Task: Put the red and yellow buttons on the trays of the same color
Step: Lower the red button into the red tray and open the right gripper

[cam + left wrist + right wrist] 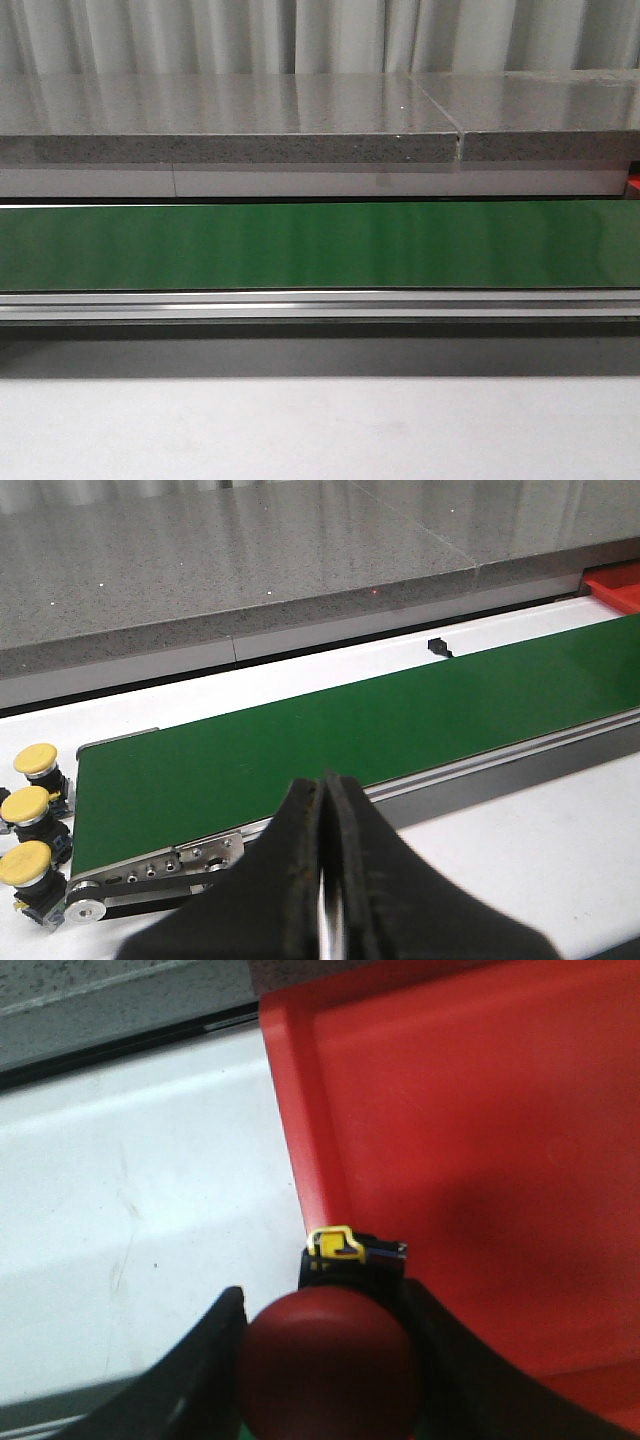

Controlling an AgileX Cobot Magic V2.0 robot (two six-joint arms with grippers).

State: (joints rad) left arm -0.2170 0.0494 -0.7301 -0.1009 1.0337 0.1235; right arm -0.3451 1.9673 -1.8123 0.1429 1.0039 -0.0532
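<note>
Red domed button (330, 1365) sits clamped in right jaws over the smooth red tray (480, 1160); left jaws closed, empty.

a red button (328, 1368) with a domed cap and a black body bearing a yellow clip sits over the near rim of the red tray (480, 1140), a flat glossy tray on the white table. three yellow buttons (27, 811), yellow caps on black bodies, stand upright in a row beside the belt's end.

Left hand (325, 880) fingers pressed together — right hand (325, 1360) clamped, holding something
</note>
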